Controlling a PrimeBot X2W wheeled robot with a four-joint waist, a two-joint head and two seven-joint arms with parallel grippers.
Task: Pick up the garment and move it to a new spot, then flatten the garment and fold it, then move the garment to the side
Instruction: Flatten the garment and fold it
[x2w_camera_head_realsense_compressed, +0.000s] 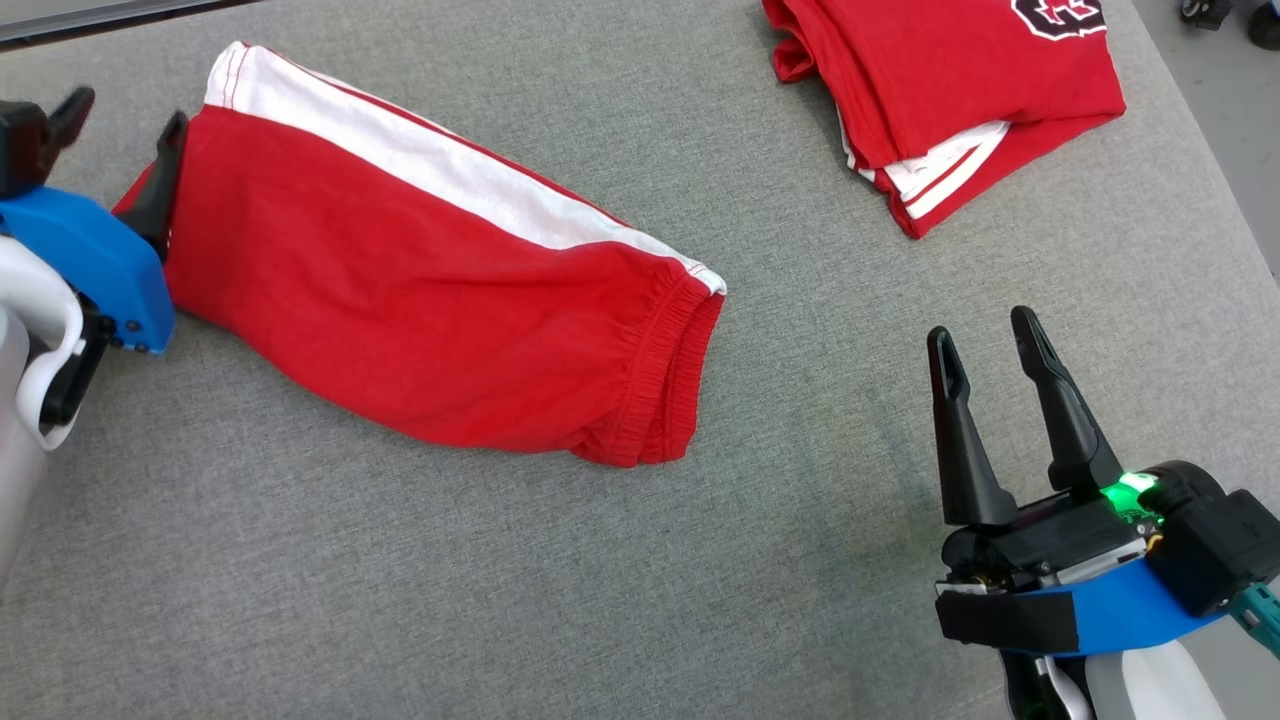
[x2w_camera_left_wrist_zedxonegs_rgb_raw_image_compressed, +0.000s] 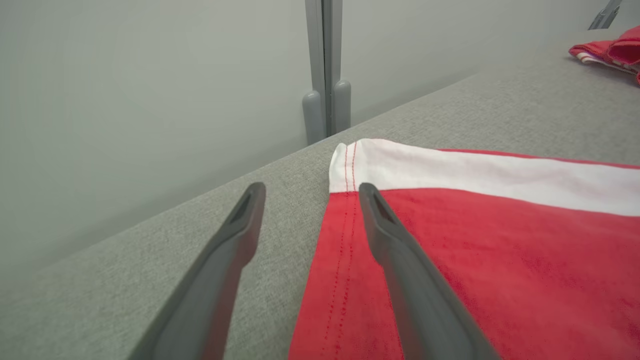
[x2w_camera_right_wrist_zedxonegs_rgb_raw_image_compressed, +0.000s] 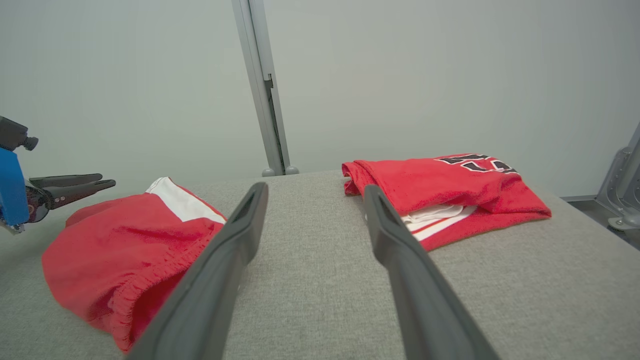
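Observation:
The garment (x2w_camera_head_realsense_compressed: 420, 290) is a pair of red shorts with a white side stripe, lying folded flat on the grey table (x2w_camera_head_realsense_compressed: 400, 580), waistband toward the middle. My left gripper (x2w_camera_head_realsense_compressed: 128, 115) is open at the garment's hem end on the left. In the left wrist view the hem edge of the garment (x2w_camera_left_wrist_zedxonegs_rgb_raw_image_compressed: 475, 260) runs between the two fingers of the left gripper (x2w_camera_left_wrist_zedxonegs_rgb_raw_image_compressed: 312, 190): one finger is over red cloth, the other over bare table. My right gripper (x2w_camera_head_realsense_compressed: 982, 328) stands open and empty at the lower right, apart from the garment (x2w_camera_right_wrist_zedxonegs_rgb_raw_image_compressed: 125, 240).
A folded stack of red clothes (x2w_camera_head_realsense_compressed: 960, 90) with a black-and-white print lies at the back right. A pale wall with a grey post (x2w_camera_right_wrist_zedxonegs_rgb_raw_image_compressed: 260, 85) runs behind the table's far edge. Bare table lies between the two piles and along the front.

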